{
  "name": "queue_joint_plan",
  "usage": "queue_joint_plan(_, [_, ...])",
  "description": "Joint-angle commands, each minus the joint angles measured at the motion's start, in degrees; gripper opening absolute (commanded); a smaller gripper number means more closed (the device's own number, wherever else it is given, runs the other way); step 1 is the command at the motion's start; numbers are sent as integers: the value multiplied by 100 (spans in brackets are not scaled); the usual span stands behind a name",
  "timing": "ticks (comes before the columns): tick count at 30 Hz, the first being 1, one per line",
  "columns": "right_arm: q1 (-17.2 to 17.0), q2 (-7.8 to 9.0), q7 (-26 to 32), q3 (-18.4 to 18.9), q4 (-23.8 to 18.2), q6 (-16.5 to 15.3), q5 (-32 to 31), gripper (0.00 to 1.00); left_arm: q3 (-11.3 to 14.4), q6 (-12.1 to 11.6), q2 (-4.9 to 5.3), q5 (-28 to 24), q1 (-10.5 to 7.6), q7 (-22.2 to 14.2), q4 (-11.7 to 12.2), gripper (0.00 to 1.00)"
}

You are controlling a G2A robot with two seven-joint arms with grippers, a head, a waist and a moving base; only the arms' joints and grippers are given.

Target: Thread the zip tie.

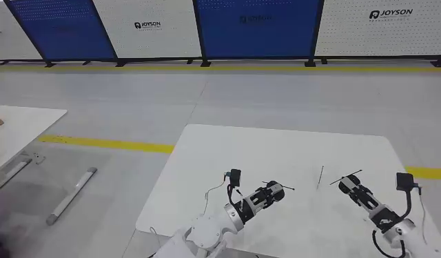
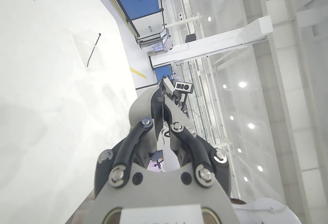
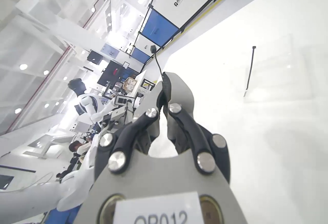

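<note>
Two arms rest at the near edge of the white table (image 1: 275, 147). My left gripper (image 1: 274, 191) (image 2: 161, 102) is shut on a thin black zip tie (image 1: 285, 186) (image 2: 163, 109) that sticks out sideways from its fingers. My right gripper (image 1: 349, 183) (image 3: 164, 89) is shut on a second black zip tie (image 1: 354, 174) (image 3: 156, 61), whose square head points away from the fingertips. A third zip tie (image 1: 320, 177) (image 2: 93, 49) (image 3: 250, 70) lies loose on the table between the two grippers, a little farther out.
The loose tie lies on a faint clear sheet (image 3: 279, 73) (image 2: 83, 41). The table's far half is bare white surface. Blue and white partition panels (image 1: 255, 20) stand across the floor beyond a yellow line (image 1: 103, 143).
</note>
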Motion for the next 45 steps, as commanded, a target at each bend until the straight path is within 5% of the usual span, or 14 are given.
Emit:
queue_joint_plan(1, [0, 0, 0, 0, 0, 0, 0, 0, 0, 0, 0, 0, 0, 0, 0, 0])
queue_joint_plan(9, [0, 0, 0, 0, 0, 0, 0, 0, 51, 67, -5, 120, -27, 48, -21, 0])
queue_joint_plan(19, [0, 0, 0, 0, 0, 0, 0, 0, 636, 934, -120, 988, -361, 626, -71, 0])
queue_joint_plan(30, [-33, -10, -187, -6, -48, 41, 38, 0, 694, 920, -153, 779, -400, 632, -23, 0])
queue_joint_plan(38, [-875, -77, -1033, -201, -664, -274, 56, 0, 694, 920, -153, 779, -400, 632, -23, 0])
queue_joint_plan(45, [-978, -89, -1043, -313, -655, -204, 96, 0, 694, 920, -153, 779, -400, 632, -23, 0])
